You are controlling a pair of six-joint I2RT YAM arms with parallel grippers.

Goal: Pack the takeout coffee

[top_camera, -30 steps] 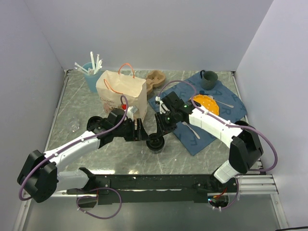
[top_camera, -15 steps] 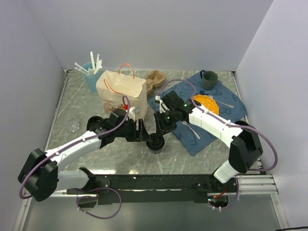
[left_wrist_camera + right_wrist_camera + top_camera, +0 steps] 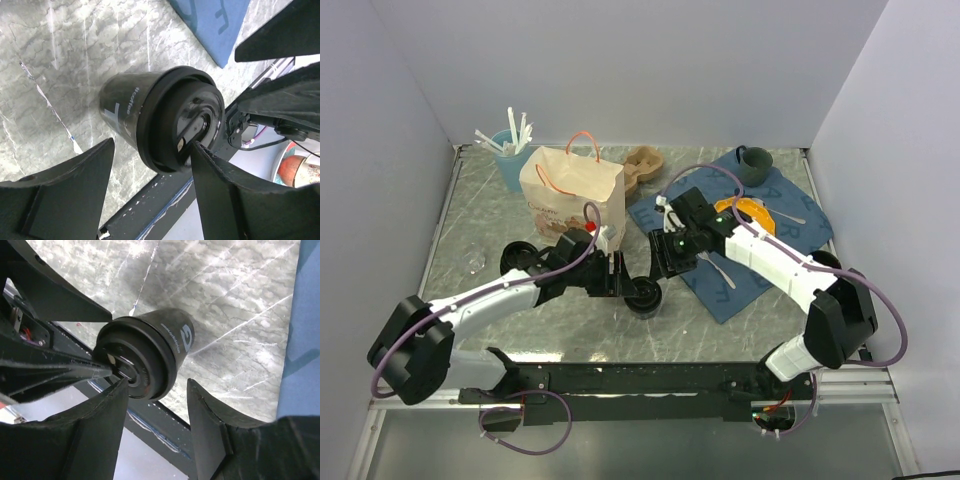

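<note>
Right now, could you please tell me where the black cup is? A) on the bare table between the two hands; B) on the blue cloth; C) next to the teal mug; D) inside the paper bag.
A: the cup stands on the table, with the left hand and right hand flanking it.

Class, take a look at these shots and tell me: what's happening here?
Two robot arms meet at a small black disposable cup with a dark lid, standing on the marbled table near the brown paper bag. The left gripper and the right gripper each have open fingers on either side of it. It isn't bagged yet.
</note>
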